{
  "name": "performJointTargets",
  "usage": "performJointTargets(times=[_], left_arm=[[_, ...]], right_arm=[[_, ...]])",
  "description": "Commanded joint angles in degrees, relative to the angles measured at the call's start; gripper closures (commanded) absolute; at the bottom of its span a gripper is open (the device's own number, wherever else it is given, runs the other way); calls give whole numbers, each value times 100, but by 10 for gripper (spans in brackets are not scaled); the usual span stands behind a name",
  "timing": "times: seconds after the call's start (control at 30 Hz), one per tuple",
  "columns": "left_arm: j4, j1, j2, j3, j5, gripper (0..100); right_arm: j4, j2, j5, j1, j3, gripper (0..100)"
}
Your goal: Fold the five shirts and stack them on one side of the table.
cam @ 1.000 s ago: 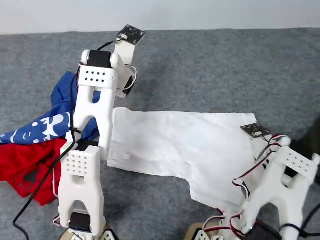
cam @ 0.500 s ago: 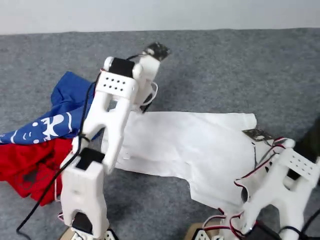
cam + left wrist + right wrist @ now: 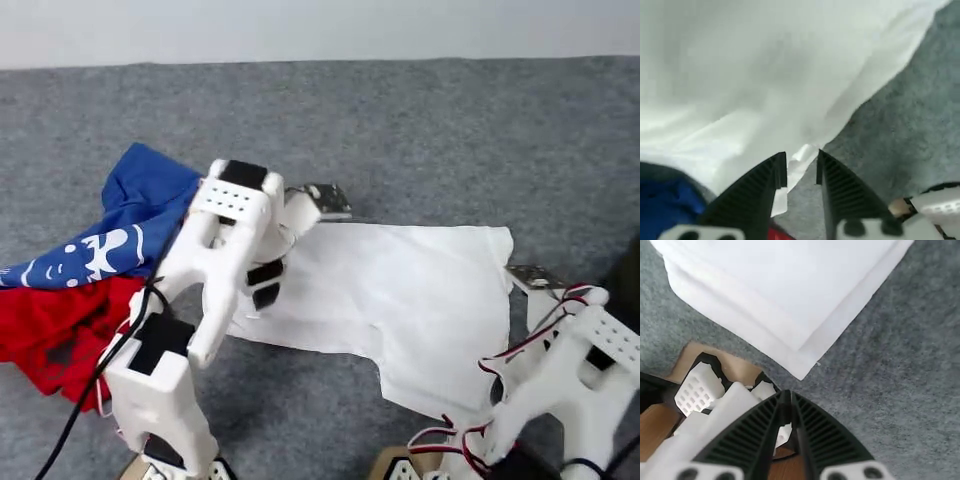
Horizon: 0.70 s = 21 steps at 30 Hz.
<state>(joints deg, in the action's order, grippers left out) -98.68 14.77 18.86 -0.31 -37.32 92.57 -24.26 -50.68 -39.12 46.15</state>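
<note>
The white shirt (image 3: 400,290) was spread in the middle of the table (image 3: 450,130). The left gripper was opening over the shirt's left edge, seemingly so that side could be carried over for a fold. The right gripper (image 3: 790,396) was held closed and empty just off the shirt's near corner. A blue shirt (image 3: 140,200) and a red shirt (image 3: 50,320) were heaped at the left, unfolded.
</note>
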Motion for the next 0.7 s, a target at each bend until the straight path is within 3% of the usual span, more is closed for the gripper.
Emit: performJointTargets(times=[0.0, 0.33, 0.67], left_arm=[[308, 176, -352, 242, -132, 881], [800, 123, -352, 2264, -712, 885], [343, -167, -422, 2123, -941, 885]], right_arm=[[119, -207, 273, -31, -264, 987], [382, -207, 281, -22, -264, 988], [330, -207, 273, -22, -273, 988]])
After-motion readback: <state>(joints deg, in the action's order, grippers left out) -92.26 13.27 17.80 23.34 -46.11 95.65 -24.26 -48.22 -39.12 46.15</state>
